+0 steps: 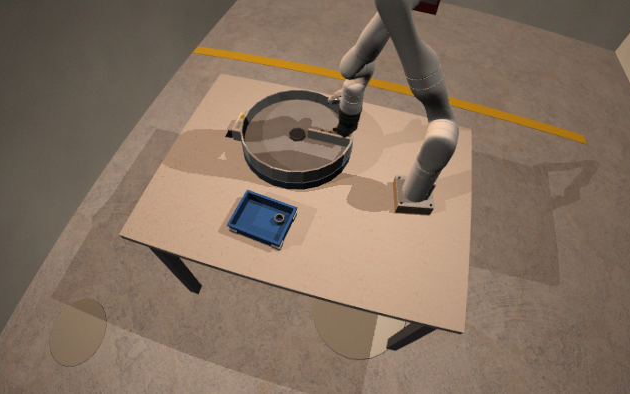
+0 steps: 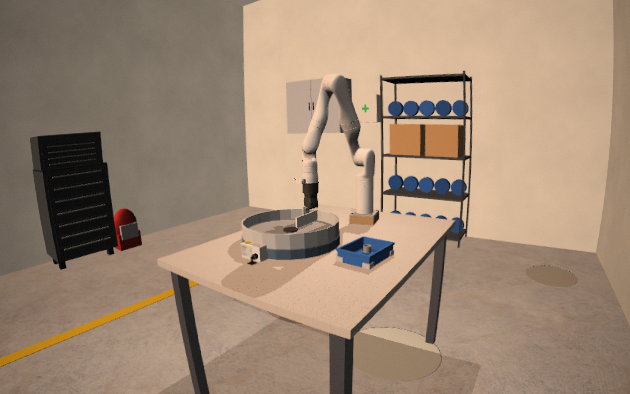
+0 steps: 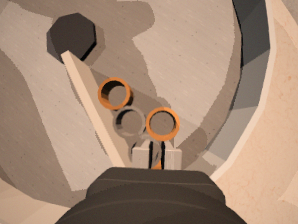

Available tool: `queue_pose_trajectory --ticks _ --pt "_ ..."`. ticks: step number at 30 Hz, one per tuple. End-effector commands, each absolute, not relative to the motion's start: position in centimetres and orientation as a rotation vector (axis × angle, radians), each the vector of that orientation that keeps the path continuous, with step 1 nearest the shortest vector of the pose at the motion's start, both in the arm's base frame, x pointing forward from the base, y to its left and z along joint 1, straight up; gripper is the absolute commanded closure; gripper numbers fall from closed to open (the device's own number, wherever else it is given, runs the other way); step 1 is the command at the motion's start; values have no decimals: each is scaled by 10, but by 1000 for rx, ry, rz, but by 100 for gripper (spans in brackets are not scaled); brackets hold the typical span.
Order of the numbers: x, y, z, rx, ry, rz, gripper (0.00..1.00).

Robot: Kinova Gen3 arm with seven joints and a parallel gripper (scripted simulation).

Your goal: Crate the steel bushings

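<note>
One grey steel bushing point(image 1: 279, 222) point(image 2: 367, 248) stands in the blue crate point(image 1: 247, 215) point(image 2: 354, 257), in its right part in the top view. My gripper point(image 1: 343, 133) point(image 2: 309, 210) point(image 3: 157, 149) is low inside the turning table point(image 1: 297, 176) point(image 2: 285, 245) point(image 3: 260, 85), beside the divider. Its fingers are nearly together on part of a bushing; an orange strip and a grey edge show between them, so which bushing is pinched is unclear. In the wrist view, two orange bushings point(image 3: 115, 79) point(image 3: 163, 109) and a steel bushing point(image 3: 131, 135) stand ahead.
The upright divider point(image 1: 330, 137) point(image 2: 307, 218) point(image 3: 92, 105) runs from the dark hub point(image 1: 297, 134) point(image 2: 290, 229) point(image 3: 72, 37) to the turning table's wall, close beside the gripper. A small white box point(image 1: 238, 125) point(image 2: 254, 251) sits outside the wall. The crate's low walls stand near the table's front in the top view.
</note>
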State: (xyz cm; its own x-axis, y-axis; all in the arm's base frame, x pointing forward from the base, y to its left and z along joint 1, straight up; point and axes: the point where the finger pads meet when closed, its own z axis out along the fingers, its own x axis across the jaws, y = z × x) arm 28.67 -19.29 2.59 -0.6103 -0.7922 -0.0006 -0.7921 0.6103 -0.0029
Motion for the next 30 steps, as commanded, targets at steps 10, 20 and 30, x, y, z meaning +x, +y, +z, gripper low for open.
queue_pose_trajectory --ticks 10,20,30 --pt "286 -194 26 -1386 2817 -3 100" --pt "287 -195 32 -1386 2816 -4 100" --pt "287 -195 34 -1386 2816 -4 100"
